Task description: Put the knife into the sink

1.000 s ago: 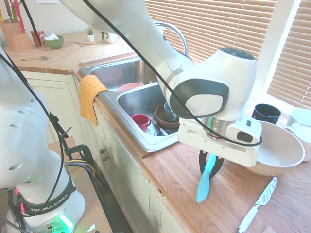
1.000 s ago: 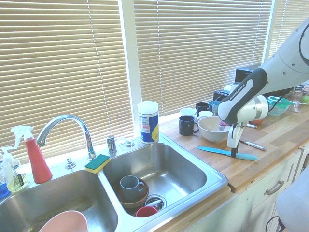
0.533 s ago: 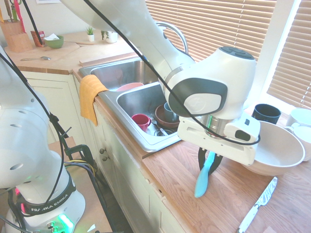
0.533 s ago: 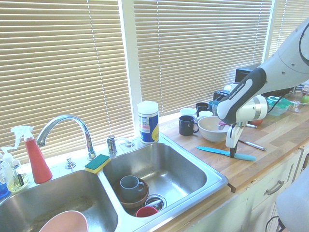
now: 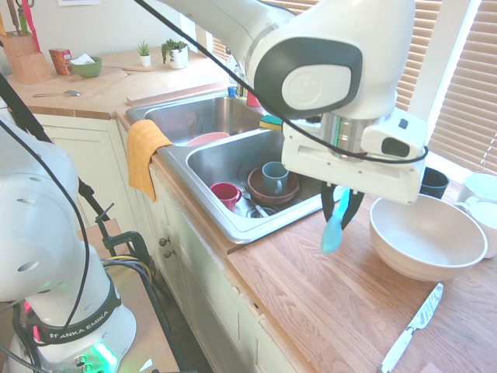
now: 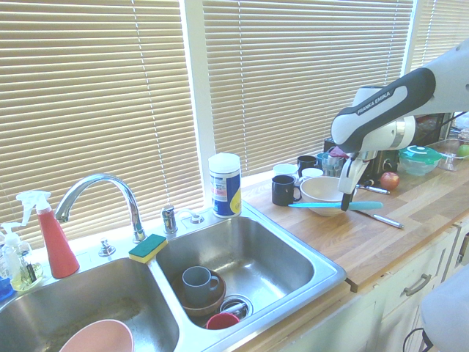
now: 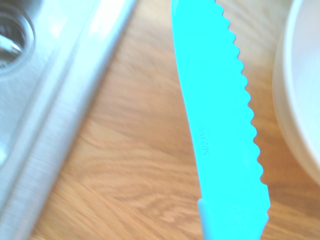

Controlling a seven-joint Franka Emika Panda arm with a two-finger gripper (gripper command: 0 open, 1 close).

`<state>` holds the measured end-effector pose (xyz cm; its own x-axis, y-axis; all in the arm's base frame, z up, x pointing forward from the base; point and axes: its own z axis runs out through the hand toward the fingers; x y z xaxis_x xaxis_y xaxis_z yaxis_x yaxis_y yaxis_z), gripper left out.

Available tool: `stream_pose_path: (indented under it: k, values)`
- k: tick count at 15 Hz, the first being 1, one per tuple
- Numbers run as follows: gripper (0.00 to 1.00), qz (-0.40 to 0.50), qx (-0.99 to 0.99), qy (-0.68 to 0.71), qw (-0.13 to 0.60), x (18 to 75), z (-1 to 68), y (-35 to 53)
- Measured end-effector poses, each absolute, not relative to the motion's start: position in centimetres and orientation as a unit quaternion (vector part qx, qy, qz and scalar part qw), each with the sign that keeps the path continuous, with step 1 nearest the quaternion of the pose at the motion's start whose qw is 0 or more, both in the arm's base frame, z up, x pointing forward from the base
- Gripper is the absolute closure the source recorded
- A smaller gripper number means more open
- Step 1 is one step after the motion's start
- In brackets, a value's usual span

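The hand (image 5: 342,203) is closed on the knife (image 5: 334,225), gripping it between its fingers and holding it up over the worktop (image 5: 311,318). In the second exterior view the knife lies about level, its blade pointing toward the sink (image 6: 293,282), and it is outside the basins. The wrist view shows the blade's wavy edge on the side facing the pale bowl (image 5: 427,237) and its smooth edge on the side facing the sink's metal rim, with bare wood between blade and rim. The bowl's rim is near the hand, the tightest spot around it. The white-handled knife (image 5: 411,330) lies flat on the worktop near the bowl, and a dark mug (image 6: 284,190) stands beside the bowl, near the blade's tip. In the nearer basin a red cup (image 5: 225,196), a brown bowl (image 5: 273,186) and a grey-blue mug (image 5: 275,178) take up part of the floor, with the mug in the brown bowl; bare metal shows beside them.
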<state>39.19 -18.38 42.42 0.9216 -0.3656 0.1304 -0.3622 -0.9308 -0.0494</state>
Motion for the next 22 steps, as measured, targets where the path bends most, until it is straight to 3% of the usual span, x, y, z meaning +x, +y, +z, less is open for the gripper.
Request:
stream_pose_path:
  k: [5, 10, 15, 22]
  values:
    - [1.00, -0.089, -0.964, 0.251, 0.018, 39.6, 47.8, -11.2]
    - [1.00, -0.101, -0.922, 0.374, 0.026, 43.5, 47.5, 1.5]
    - [1.00, -0.119, -0.897, 0.426, 0.016, 48.3, 42.2, 9.1]
    - [1.00, -0.080, -0.898, 0.432, 0.014, 51.7, 31.7, 9.6]
